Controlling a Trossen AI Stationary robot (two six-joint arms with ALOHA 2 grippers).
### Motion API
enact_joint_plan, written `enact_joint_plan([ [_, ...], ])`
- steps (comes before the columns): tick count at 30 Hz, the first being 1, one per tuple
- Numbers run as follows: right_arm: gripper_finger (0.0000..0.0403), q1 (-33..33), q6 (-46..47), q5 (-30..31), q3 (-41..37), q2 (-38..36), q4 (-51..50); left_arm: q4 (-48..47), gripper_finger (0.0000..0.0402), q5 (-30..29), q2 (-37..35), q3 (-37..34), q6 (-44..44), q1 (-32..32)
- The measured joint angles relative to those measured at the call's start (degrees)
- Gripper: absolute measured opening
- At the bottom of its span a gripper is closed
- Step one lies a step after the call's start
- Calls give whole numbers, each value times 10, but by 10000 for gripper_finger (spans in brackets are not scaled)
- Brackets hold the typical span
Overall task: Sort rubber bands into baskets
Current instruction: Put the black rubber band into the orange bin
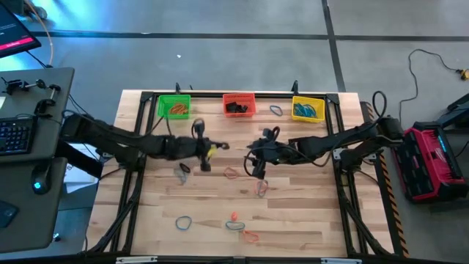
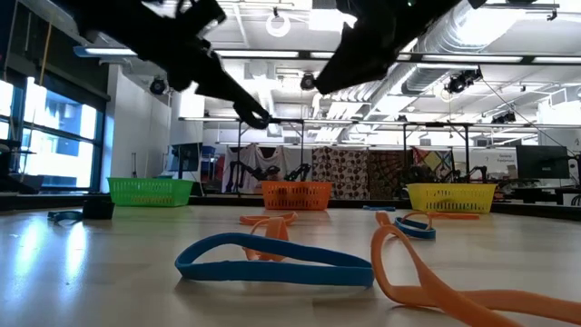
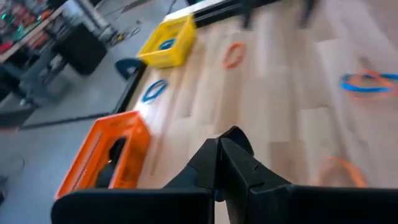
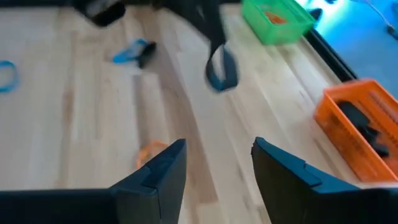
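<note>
Three baskets stand along the far edge: green [image 1: 174,106], red-orange [image 1: 239,104] and yellow [image 1: 308,108]. Loose rubber bands lie flat on the wood, among them an orange one [image 1: 231,174] and a blue one [image 2: 272,259]. My left gripper [image 1: 218,148] is above mid-table, shut on a black rubber band [image 4: 222,70]. My right gripper [image 4: 217,168] faces it from the table's right, open and holding nothing, its fingers a little short of the band. In the left wrist view the shut fingers [image 3: 219,146] hide most of the band. My left gripper pinches the black band's upper end [image 4: 217,51] between its two shut fingers. The fingers come slanting down from the table's left. The loop hangs slack below the fingertips, clear of the table.
More bands lie toward the near edge: a grey-blue one [image 1: 183,221], an orange one [image 1: 250,236] and one beside my right gripper [image 1: 261,188]. A blue band [image 1: 276,110] lies between the red-orange and yellow baskets. A dark frame rail [image 1: 242,93] runs behind the baskets.
</note>
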Motion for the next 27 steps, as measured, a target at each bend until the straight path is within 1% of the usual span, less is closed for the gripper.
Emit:
enact_joint_plan([
  [4,172,0,18,9,0,0,-23,5,1,58,2,0,-17,89],
  [9,172,0,18,12,0,0,-25,46,1,147,19,1,-27,197],
  [13,172,-1,17,19,0,0,-25,44,1,213,50,32,-18,267],
  [18,172,-1,19,19,0,0,-28,38,1,261,115,101,-1,328],
  [22,172,-1,21,20,0,0,-29,12,1,316,180,162,8,362],
  [27,172,-1,21,20,0,0,-29,-33,1,340,253,231,20,390],
])
